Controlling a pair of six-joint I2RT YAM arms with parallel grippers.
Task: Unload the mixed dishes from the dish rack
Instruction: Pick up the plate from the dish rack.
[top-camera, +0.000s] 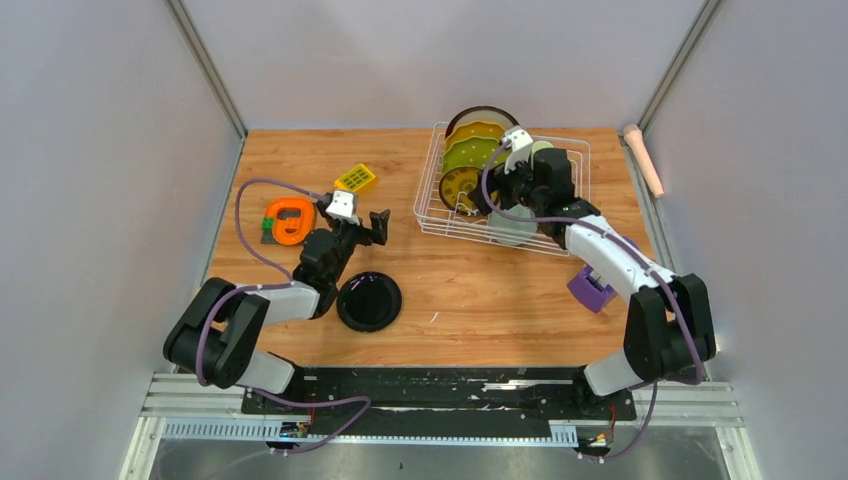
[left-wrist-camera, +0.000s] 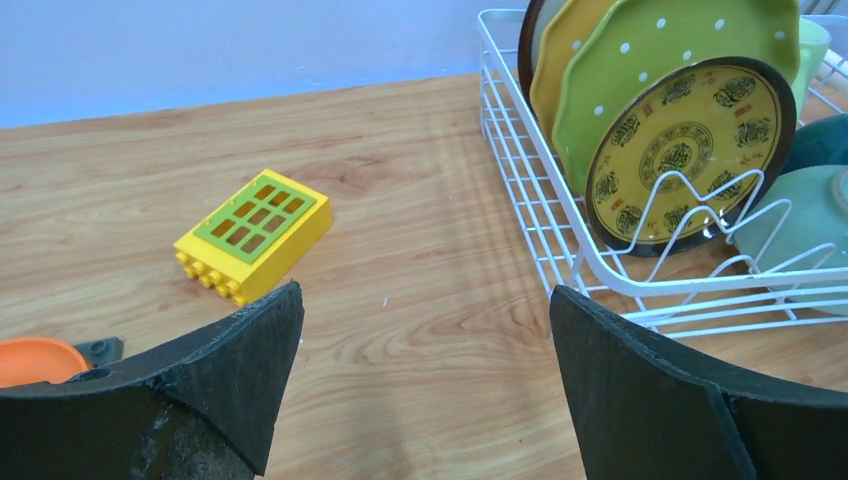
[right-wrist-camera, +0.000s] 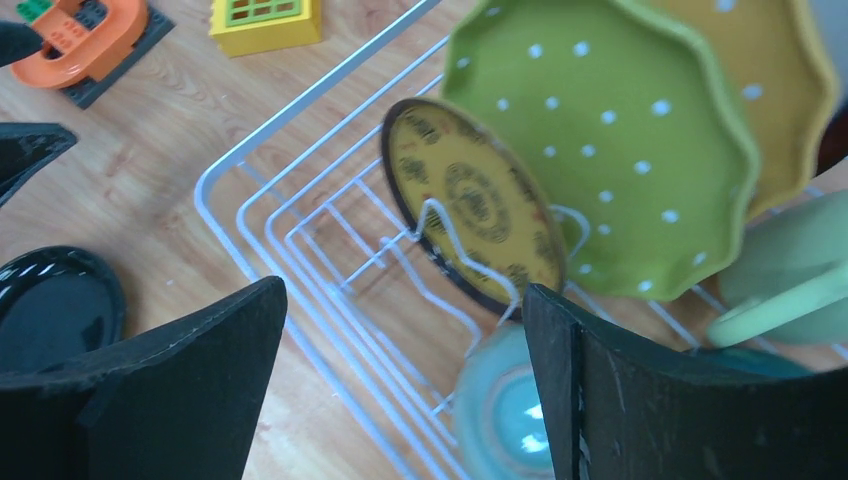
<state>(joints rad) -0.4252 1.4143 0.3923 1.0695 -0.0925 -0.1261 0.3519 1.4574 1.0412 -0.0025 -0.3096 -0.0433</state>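
The dish rack (top-camera: 430, 190) sits on the far right part of the worktop, its far side close to the far edge. In its left half four plates stand on edge between the wire dividers, one behind another. The maroon-rimmed pale plate (left-wrist-camera: 530, 50) is nearest the far edge. Next come the mustard-yellow scalloped plate (left-wrist-camera: 565, 50), the green scalloped plate (left-wrist-camera: 660, 50) with white dots, and the small black yellow-patterned plate (left-wrist-camera: 690, 150). To the right of the plates, the light green mug (right-wrist-camera: 790, 270) is toward the far side of the rack. The teal bowl (left-wrist-camera: 820, 140) and the mint bowl (top-camera: 512, 228) are toward its near side.

The right pincer (right-wrist-camera: 400, 300) hangs over the rack with its fingers spread wide and nothing between them. From its wrist view, the small patterned plate and a divider wire show in the gap below. The left pincer (left-wrist-camera: 425, 295) is likewise spread and empty. It is above bare wood left of the worktop's middle and points toward the far edge.

A glossy black plate (top-camera: 369, 301) lies flat near the near edge, beside the left arm. A yellow toy block (top-camera: 355, 179) lies toward the far edge, left of the rack. An orange ring-shaped thing (top-camera: 290, 220) rests on a dark base near the left edge. A purple object (top-camera: 592, 288) sits near the right edge, partly under the right arm.
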